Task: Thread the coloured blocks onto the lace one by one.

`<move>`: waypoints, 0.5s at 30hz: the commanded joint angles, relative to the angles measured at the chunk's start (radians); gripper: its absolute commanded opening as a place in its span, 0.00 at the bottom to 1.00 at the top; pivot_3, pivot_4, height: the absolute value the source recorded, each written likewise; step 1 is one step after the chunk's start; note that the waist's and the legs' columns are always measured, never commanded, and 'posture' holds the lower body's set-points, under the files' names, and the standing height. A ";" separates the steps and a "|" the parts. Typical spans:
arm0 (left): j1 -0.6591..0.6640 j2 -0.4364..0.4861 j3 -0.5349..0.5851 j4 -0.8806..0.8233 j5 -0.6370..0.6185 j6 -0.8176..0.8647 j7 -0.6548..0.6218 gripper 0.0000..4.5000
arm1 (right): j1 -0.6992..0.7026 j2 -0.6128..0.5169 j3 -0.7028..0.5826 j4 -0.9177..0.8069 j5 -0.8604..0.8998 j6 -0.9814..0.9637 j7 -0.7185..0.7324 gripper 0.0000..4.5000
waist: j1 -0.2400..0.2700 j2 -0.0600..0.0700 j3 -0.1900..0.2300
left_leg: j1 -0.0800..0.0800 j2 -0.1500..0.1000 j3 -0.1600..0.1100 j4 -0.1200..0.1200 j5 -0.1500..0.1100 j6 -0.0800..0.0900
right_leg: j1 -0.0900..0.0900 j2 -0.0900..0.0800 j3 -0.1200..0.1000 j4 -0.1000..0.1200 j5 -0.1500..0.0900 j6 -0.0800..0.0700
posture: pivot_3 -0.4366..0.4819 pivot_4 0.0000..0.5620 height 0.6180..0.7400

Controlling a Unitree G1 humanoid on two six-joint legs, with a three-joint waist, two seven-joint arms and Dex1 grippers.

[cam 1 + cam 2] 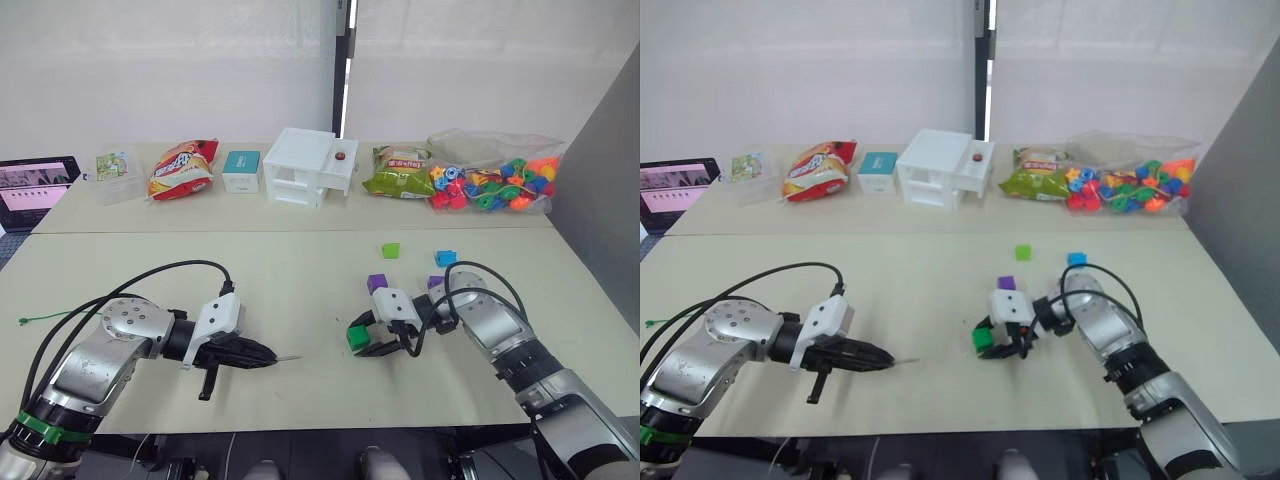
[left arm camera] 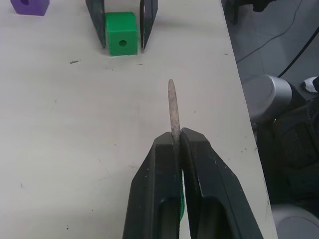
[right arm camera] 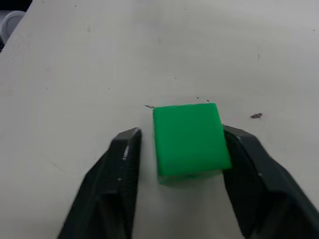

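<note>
Left claw pinches the lace tip, aimed at 12 o'clock toward the green block between the spread right claw.

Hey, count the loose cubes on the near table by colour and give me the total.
Purple cubes: 2
Blue cube: 1
Light green cube: 1
Dark green cube: 1, sitting between the right claw's fingers
Total: 5

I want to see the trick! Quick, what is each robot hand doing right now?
Left gripper: shut on the lace tip.
Right gripper: open around the green block, not squeezing it yet.
</note>
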 commanded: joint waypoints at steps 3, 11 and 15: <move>-0.018 0.009 0.011 -0.038 0.009 -0.012 0.028 0.00 | 0.012 0.005 -0.064 -0.063 0.031 0.067 -0.002 0.26 | 0.000 0.000 0.000 | 0.000 0.000 0.000 0.000 0.000 0.000 | 0.000 0.000 0.000 0.000 0.000 0.000 | 0.48 0.27 1.00; -0.176 -0.056 -0.129 -0.079 0.107 0.181 0.178 0.00 | 0.162 0.014 -0.085 -0.374 0.034 0.378 -0.148 0.26 | 0.007 0.000 0.000 | -0.001 -0.001 -0.001 0.001 0.000 0.000 | 0.000 0.000 0.000 0.001 0.000 0.000 | 0.48 0.27 1.00; -0.213 -0.055 -0.179 -0.115 0.115 0.258 0.199 0.00 | 0.189 0.035 -0.082 -0.429 0.027 0.437 -0.197 0.26 | -0.004 0.000 0.000 | 0.000 0.000 -0.001 0.000 0.000 0.000 | 0.000 0.001 0.000 0.002 0.000 0.000 | 0.48 0.27 1.00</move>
